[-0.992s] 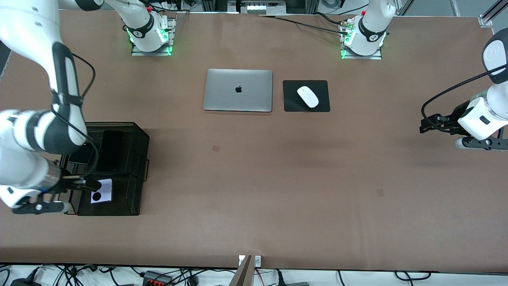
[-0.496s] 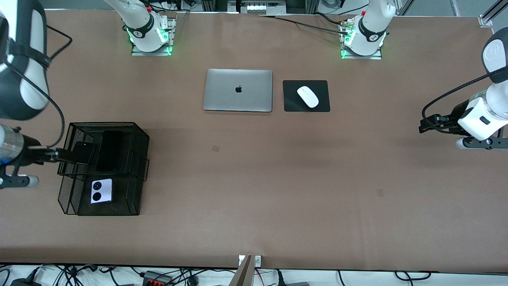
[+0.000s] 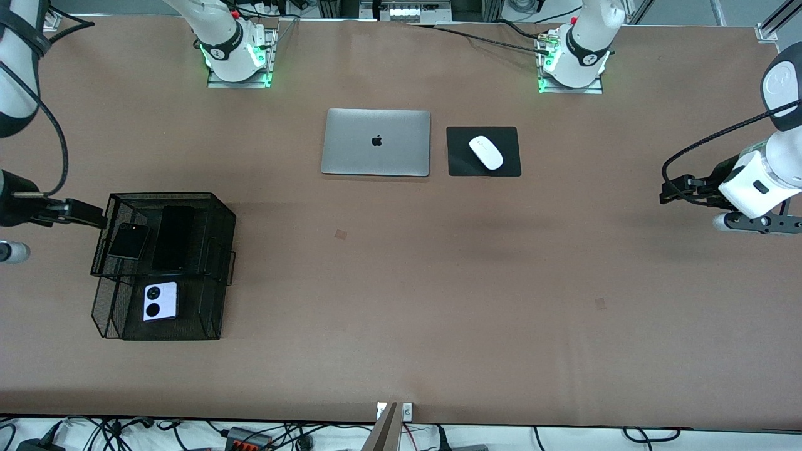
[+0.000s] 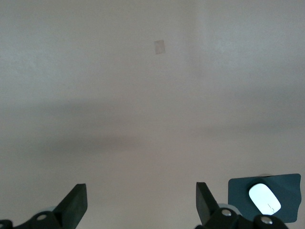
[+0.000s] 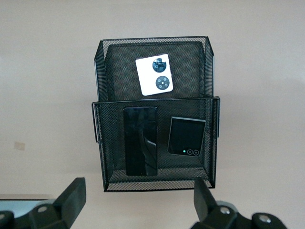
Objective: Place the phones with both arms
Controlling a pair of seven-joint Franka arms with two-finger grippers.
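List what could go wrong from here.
1. The right claw, open, is high above the table, clear of the mesh basket's rim; a low swing might snag the wire.
2. The square black phone lies beside the long one; it may slide into it if the basket is knocked.

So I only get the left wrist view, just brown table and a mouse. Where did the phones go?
Observer: All three lie in a black mesh basket at the right arm's end of the table.
Operator: In one pile?
Observer: No. The squarish black phone and the longer black phone lie side by side in one compartment. The white phone lies alone in the compartment nearer the front camera.
Operator: Is a robot holding any?
Observer: No. The right gripper hangs beside the basket, its fingers open and empty.
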